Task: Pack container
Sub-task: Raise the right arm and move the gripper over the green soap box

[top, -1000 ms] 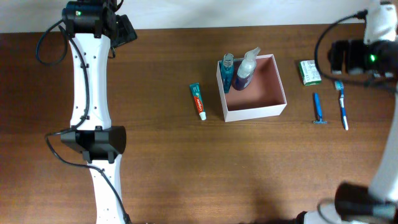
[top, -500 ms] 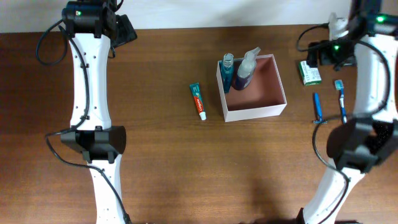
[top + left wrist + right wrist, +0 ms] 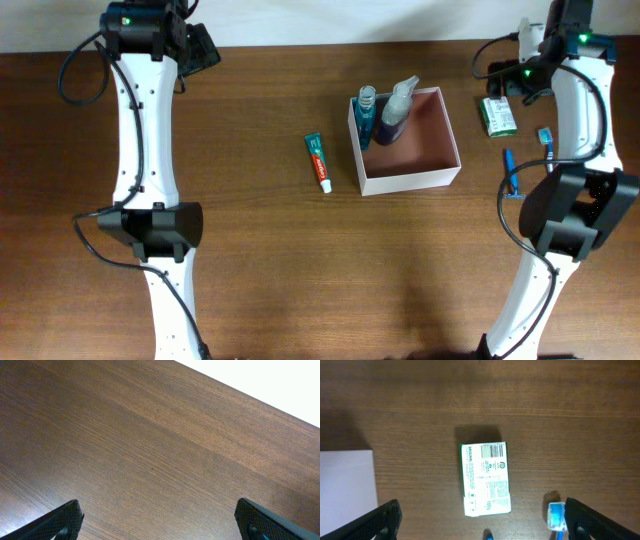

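The container (image 3: 440, 145), a square shallow box with white walls and a reddish-brown inside, sits at mid table; its white wall shows in the right wrist view (image 3: 345, 490). A blue bottle (image 3: 365, 115) and a spray bottle (image 3: 395, 112) stand inside at its left. A toothpaste tube (image 3: 318, 162) lies left of it. A green-and-white packet (image 3: 498, 116) (image 3: 485, 478), a blue razor (image 3: 511, 175) and a blue toothbrush (image 3: 545, 137) (image 3: 556, 516) lie to its right. My right gripper (image 3: 482, 520) is open above the packet. My left gripper (image 3: 160, 520) is open over bare wood at the far left.
The table's far edge meets a white wall behind both arms. The left arm (image 3: 140, 130) stretches along the left side of the table, the right arm (image 3: 570, 150) along the right side over the toothbrush.
The right arm has swung in from the right edge and now hangs over the packet and toothbrush. The left arm has not moved.
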`<move>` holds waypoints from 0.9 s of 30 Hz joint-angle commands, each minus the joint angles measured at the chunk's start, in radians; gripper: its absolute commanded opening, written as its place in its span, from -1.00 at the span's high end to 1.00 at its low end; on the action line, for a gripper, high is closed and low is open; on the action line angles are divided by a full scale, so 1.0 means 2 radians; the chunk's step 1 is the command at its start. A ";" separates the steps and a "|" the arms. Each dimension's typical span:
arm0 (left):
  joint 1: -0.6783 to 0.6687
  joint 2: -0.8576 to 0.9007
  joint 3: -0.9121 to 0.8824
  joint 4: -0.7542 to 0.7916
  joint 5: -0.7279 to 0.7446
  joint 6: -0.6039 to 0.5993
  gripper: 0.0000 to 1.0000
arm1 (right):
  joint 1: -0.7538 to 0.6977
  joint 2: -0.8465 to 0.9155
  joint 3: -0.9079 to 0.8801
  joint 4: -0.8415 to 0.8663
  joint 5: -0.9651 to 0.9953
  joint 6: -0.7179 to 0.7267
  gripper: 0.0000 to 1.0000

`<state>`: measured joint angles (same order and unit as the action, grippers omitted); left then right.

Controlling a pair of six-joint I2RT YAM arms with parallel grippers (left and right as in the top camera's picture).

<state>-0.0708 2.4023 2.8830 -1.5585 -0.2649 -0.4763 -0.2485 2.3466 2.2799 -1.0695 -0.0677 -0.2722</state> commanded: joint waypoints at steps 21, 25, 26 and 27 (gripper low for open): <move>0.002 -0.014 -0.001 0.001 0.000 -0.004 -0.99 | -0.005 0.084 0.005 0.005 -0.008 -0.058 -0.98; 0.002 -0.014 -0.001 0.001 0.000 -0.004 -0.99 | -0.006 0.091 0.004 0.006 -0.009 -0.058 -0.97; 0.002 -0.014 -0.001 0.001 0.000 -0.004 -0.99 | -0.006 0.093 0.004 0.006 -0.009 -0.058 -0.98; 0.002 -0.014 -0.001 0.001 0.000 -0.004 -0.98 | -0.006 0.095 0.004 0.006 -0.009 -0.058 -0.98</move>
<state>-0.0708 2.4023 2.8830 -1.5585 -0.2649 -0.4763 -0.2497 2.5099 2.2795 -1.0607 -0.0723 -0.3782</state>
